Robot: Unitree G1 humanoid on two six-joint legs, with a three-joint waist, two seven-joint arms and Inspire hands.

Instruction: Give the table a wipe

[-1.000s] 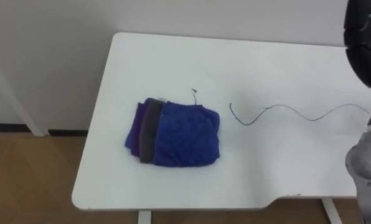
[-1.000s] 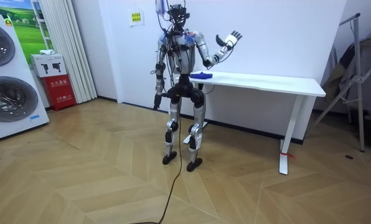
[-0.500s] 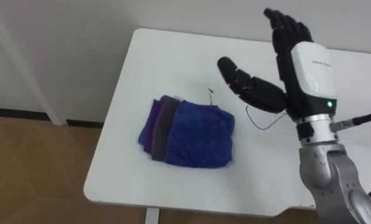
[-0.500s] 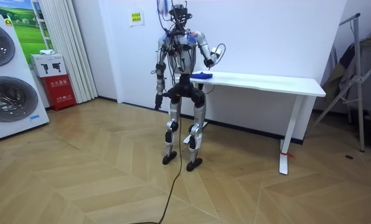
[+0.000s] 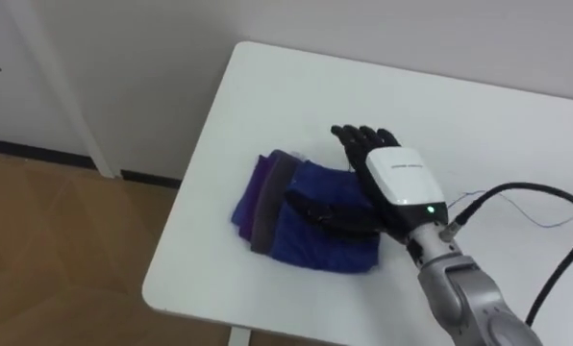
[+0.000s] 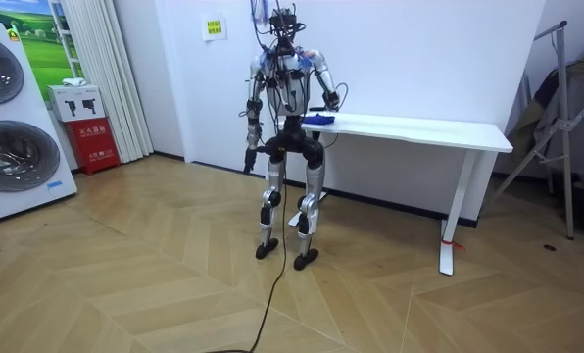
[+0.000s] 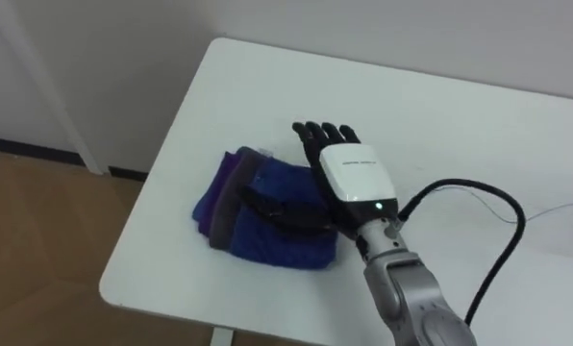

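Found right hand (image 5: pixel 397 183) flat, fingers straight, thumb spread, coming down on folded blue cloth (image 5: pixel 315 252) near white table's (image 5: pixel 267 86) left end. Saw left hand (image 6: pixel 245 163) hanging at hip.

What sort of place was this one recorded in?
Likely a test room set up like a home: washing machines stand at the room view's left, a white table against a white wall, wood flooring.

Black fingers (image 5: pixel 358 141), white-backed right hand (image 5: pixel 402 180), silver forearm
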